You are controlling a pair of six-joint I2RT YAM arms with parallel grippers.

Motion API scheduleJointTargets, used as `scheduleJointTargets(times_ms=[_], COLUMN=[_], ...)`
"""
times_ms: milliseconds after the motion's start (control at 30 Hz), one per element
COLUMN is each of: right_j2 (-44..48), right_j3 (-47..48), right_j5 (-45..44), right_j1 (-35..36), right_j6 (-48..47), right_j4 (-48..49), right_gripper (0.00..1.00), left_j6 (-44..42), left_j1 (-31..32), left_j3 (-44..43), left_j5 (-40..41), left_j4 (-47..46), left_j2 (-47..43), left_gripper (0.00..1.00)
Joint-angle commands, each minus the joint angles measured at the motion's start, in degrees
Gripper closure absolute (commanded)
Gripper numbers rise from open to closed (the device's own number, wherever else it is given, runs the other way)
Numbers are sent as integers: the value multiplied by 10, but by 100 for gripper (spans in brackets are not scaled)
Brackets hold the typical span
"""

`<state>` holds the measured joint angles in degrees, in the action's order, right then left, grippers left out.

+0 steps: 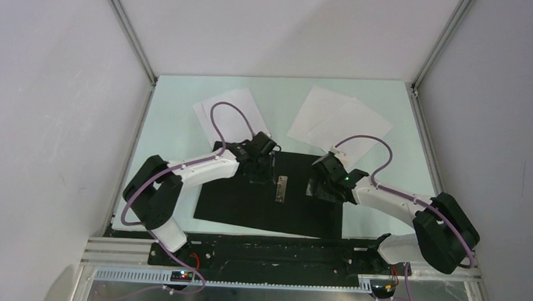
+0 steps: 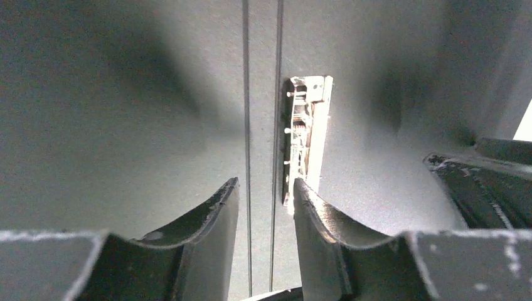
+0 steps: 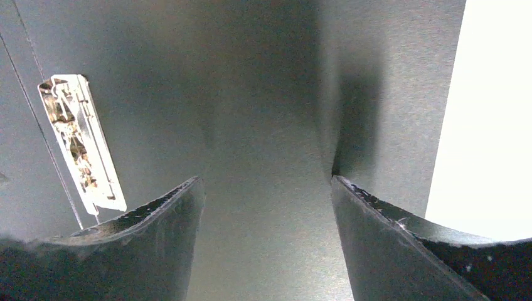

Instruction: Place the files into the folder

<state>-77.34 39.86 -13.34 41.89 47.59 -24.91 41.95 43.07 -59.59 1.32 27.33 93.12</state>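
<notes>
Nearest me, the folder lies open on the tabletop, black inside up. Both hands hover over it, fingers apart and empty: the left hand by the spine clip, the right hand near its far right edge. The right sheets lie just beyond that hand, slanting away. The left sheets lie beyond the other.

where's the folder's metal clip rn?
Top view: the metal clip sits mid-table on the spine of the open black folder, between the left gripper and the right gripper.
</notes>
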Motion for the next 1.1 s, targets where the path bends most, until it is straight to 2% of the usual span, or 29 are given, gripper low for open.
scheduleJointTargets(times_ms=[0,167,333,500,833,1000,1067], right_j2=[26,16,26,36,54,55,56], right_j3=[-19,-20,-19,-19,-19,-19,-19], right_j5=[-4,9,17,27,48,73,82], right_j1=[-25,-46,-70,-87,-108,-109,-105], right_j6=[-5,-24,-37,-54,-82,-96,-98], right_j4=[24,43,50,53,63,76,77], right_gripper=[23,24,24,24,24,25,26], left_j6=[23,38,78,160,283,302,284], left_j1=[23,51,67,84,120,120,119], left_j3=[8,4,20,43,17,1,-3], left_j5=[-8,-23,-20,3,14,12,13], left_j4=[-43,-57,-69,-89,-112,-123,-123], left_j2=[18,46,61,64,78,76,67], left_gripper=[58,57,65,69,81,78,67])
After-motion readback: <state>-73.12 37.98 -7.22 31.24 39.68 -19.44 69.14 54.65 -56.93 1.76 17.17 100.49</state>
